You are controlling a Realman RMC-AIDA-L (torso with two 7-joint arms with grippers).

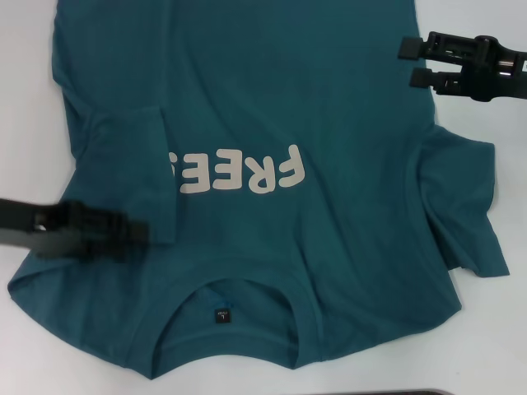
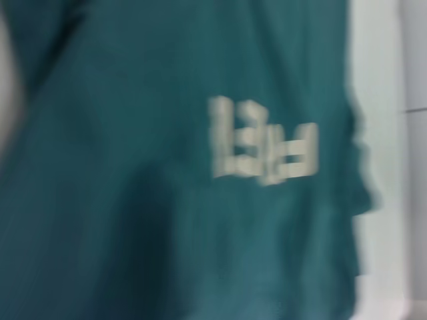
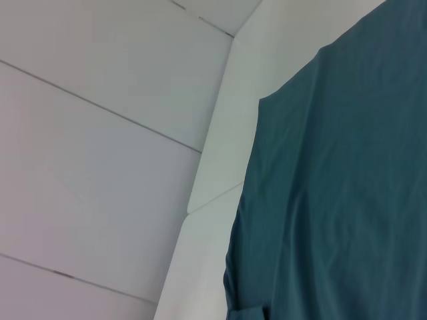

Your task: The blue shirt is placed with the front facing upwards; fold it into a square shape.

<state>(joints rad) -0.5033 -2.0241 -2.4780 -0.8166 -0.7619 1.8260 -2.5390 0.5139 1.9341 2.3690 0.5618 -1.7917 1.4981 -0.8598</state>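
From the head view, the blue shirt [image 1: 272,123] lies spread front-up on the white desk [image 1: 25,99], collar [image 1: 235,317] nearest the robot, the cream "FREE!" lettering [image 1: 239,171] reading upside down. The sleeve on the robot's left [image 1: 136,169] is already turned in over the chest, covering the edge of the lettering; the other sleeve [image 1: 461,206] lies out flat and rumpled. The left end effector [image 1: 90,230] comes in low over that folded side, above the cloth near the shoulder, and I cannot tell whether it is open or grips anything. The right end effector [image 1: 412,64] sits by the shirt's far right edge, fingers parted with a clear gap, nothing between them. In the left wrist view, it is mostly shirt fabric with the lettering [image 2: 263,141] passing underneath. In the right wrist view, the shirt's side edge [image 3: 250,193] lies on bare desk [image 3: 213,173], no fingers showing. My read: the left side is folded, and the right side comes next. That calls for the right end effector to drop onto the outer sleeve edge, pinch one layer cleanly, and carry it across to the middle without dragging the body.
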